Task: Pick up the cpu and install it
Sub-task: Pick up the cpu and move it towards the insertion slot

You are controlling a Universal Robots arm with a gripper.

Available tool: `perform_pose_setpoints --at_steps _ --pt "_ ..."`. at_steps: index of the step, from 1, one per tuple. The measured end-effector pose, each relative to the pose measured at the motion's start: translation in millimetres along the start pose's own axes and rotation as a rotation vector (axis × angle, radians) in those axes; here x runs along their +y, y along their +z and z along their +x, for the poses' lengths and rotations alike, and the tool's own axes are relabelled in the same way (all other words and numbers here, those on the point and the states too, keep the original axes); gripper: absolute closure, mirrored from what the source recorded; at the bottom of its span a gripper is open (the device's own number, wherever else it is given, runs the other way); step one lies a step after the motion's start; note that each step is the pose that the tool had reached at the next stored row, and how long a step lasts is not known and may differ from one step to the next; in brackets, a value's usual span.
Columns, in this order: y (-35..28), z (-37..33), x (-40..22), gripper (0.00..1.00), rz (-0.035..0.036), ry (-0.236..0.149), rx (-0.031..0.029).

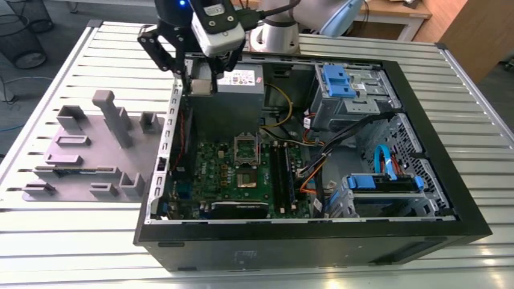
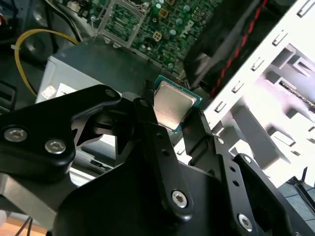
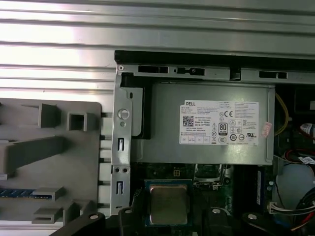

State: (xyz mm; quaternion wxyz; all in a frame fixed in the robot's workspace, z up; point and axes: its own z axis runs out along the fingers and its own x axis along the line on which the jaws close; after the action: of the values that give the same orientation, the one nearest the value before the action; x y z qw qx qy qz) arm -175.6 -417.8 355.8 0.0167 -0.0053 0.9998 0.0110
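Note:
The cpu (image 2: 172, 104), a small square chip with a shiny silver top and a thin blue-green rim, sits between my black fingers (image 2: 147, 123) in both wrist views, and my gripper (image 2: 172, 112) is shut on it. In the first wrist view the cpu (image 3: 168, 204) hangs over the edge of the green motherboard, just below the grey power supply (image 3: 211, 123). In the exterior view my gripper (image 1: 202, 81) hovers above the back corner of the open computer case on the exterior view's left, over the power supply (image 1: 237, 81). The motherboard (image 1: 216, 174) lies below, its socket (image 1: 247, 150) uncovered.
A grey fixture plate (image 1: 88, 156) with upright blocks lies outside the case on the exterior view's left. Blue drive cages (image 1: 345, 81) and bundled cables (image 1: 321, 156) fill the case's other side. The perforated metal case wall (image 2: 266, 88) stands close beside my fingers.

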Motion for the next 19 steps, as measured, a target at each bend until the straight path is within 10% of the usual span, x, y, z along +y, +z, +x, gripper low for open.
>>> perform_pose_setpoints --at_steps 19 --pt "3.1 -77.9 -0.9 0.53 -0.0002 0.0 0.0171"
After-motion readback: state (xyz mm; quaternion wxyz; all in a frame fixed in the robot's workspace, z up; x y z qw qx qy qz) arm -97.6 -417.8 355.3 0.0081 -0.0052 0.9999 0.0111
